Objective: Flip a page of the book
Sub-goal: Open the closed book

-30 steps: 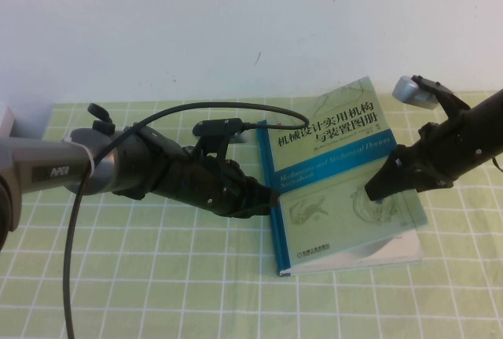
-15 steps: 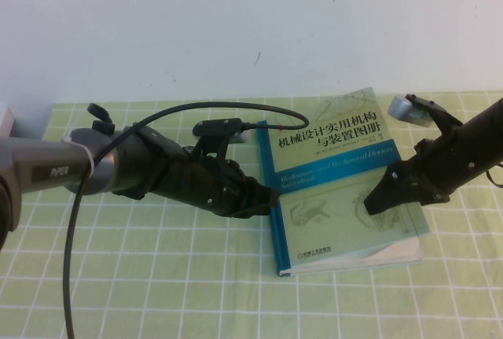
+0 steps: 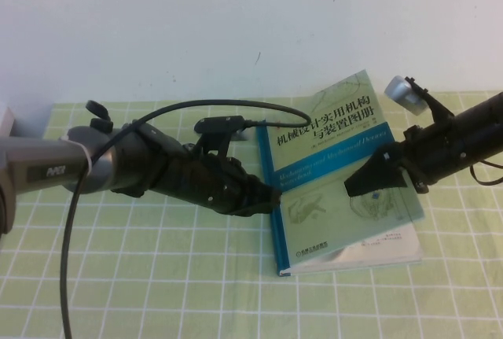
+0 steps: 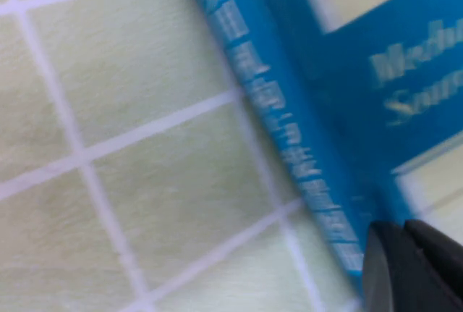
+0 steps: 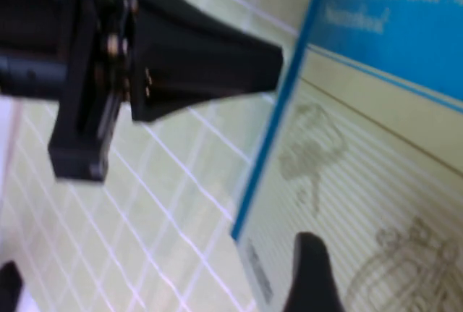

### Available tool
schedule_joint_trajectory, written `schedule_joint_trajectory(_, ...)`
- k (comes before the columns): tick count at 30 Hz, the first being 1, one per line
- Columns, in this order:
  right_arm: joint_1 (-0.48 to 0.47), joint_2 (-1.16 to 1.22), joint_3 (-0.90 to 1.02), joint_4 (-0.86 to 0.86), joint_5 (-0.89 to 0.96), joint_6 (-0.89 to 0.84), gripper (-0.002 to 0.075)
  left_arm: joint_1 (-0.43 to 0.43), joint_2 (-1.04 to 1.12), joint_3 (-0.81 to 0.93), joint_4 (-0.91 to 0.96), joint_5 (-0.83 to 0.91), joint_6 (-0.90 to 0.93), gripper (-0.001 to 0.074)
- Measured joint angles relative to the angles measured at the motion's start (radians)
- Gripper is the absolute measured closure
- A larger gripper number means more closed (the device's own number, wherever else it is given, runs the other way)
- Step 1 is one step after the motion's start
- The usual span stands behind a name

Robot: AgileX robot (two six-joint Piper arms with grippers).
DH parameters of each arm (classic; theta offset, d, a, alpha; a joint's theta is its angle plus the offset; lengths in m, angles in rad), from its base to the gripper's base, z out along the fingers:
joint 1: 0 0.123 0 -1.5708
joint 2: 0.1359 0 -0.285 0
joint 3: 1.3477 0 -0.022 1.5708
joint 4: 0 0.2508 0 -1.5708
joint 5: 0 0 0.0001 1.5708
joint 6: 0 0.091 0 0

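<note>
The book [image 3: 330, 197] lies on the checked cloth, pale yellow-green cover up, teal spine on its left. My left gripper [image 3: 273, 197] is shut, its tips pressed on the spine's edge; the left wrist view shows the fingertips [image 4: 405, 268] together on the teal spine [image 4: 289, 131]. My right gripper [image 3: 354, 186] reaches in from the right over the front leaf, the page [image 3: 369, 213], whose right edge stands raised off the whitish pages [image 3: 361, 256]. In the right wrist view one finger [image 5: 311, 276] lies on the cover [image 5: 376, 167]; the other just shows in the lower left corner.
A green checked cloth [image 3: 157, 276] covers the table, with a white wall behind. A black cable [image 3: 72, 229] loops from the left arm over the table. The left gripper also shows in the right wrist view [image 5: 210, 66]. A grey block [image 3: 9, 123] sits at the far left.
My right gripper has moved left and in over the cover. The cover's right edge has risen a little off the pages. The left arm has stayed at the spine.
</note>
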Motion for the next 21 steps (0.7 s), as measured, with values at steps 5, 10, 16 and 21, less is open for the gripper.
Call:
schedule_joint_trajectory(5,0.000,0.000,0.000,0.079,0.018,-0.033,0.0283,0.000,-0.111,0.000,0.082,0.026,0.000,0.0738)
schedule_joint_trajectory(10,0.000,0.000,0.000,0.103,0.027,-0.047,0.0283,-0.007,-0.260,0.000,0.190,0.092,-0.027,0.0738)
schedule_joint_trajectory(16,0.000,0.000,0.000,0.111,0.033,-0.054,0.0283,-0.188,-0.377,0.000,0.441,0.140,-0.127,0.0738)
schedule_joint_trajectory(21,0.000,0.000,0.000,0.115,0.039,-0.054,0.0283,-0.454,-0.377,0.000,0.830,0.054,-0.351,0.0738)
